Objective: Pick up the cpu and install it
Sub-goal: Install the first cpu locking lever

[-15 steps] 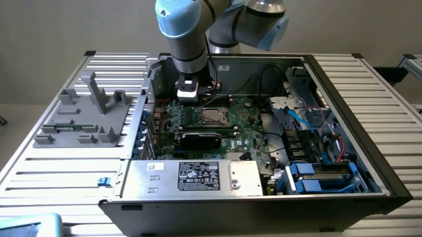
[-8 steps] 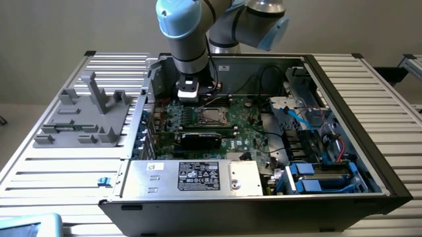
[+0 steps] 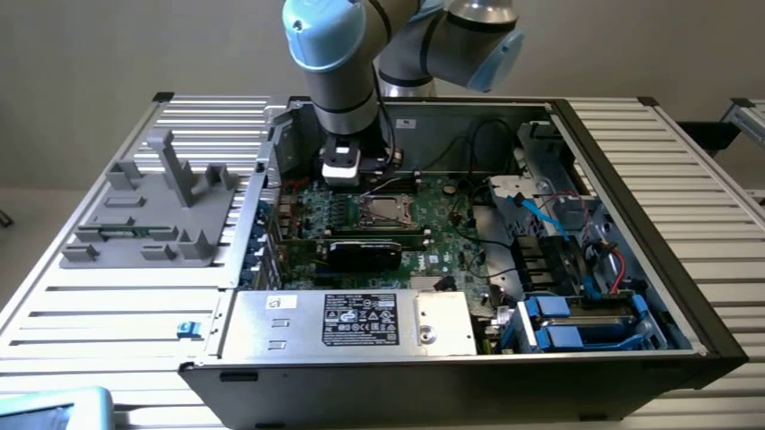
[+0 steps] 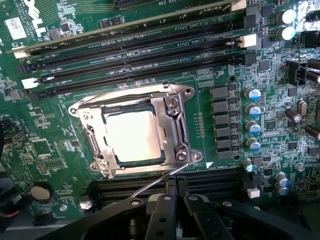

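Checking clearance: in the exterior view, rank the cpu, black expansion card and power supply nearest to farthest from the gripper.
1. cpu, seated in its socket, right beside the gripper.
2. black expansion card, just past the socket.
3. power supply, farthest, on the side toward the camera.

From overhead you have open room above the socket frame (image 4: 172,117). Memory slots (image 4: 125,55) run close along one side and a second bank (image 4: 225,177) along the other, where your gripper (image 4: 176,187) hangs with its fingers together. Upright capacitors (image 4: 252,110) stand near. The graphics card (image 3: 365,251), power supply (image 3: 347,322) and cabled drive cage (image 3: 562,242) crowd the case (image 3: 646,224).
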Available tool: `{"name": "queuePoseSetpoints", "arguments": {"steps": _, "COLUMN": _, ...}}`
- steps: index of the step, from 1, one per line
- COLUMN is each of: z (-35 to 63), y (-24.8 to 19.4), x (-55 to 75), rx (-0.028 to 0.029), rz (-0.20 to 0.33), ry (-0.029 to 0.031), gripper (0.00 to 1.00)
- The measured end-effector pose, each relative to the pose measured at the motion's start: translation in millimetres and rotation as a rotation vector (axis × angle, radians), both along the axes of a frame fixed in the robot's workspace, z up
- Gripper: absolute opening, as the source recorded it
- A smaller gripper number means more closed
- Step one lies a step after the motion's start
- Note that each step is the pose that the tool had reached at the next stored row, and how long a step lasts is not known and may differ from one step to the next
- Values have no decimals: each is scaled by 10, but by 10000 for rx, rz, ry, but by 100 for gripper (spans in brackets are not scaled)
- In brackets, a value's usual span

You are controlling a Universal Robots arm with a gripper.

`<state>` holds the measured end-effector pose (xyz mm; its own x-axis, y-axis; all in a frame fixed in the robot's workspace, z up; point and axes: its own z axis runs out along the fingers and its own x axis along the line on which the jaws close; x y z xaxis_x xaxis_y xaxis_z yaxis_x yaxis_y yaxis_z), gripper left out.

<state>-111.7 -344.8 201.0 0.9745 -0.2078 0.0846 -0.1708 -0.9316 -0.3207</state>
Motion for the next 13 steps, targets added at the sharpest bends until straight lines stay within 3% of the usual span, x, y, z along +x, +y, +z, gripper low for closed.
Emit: {"name": "queuePoseSetpoints", "arguments": {"steps": 13, "z": -25, "y": 0, "x": 36, "rx": 16, "rz": -171, "ry": -26, "gripper": 11}}
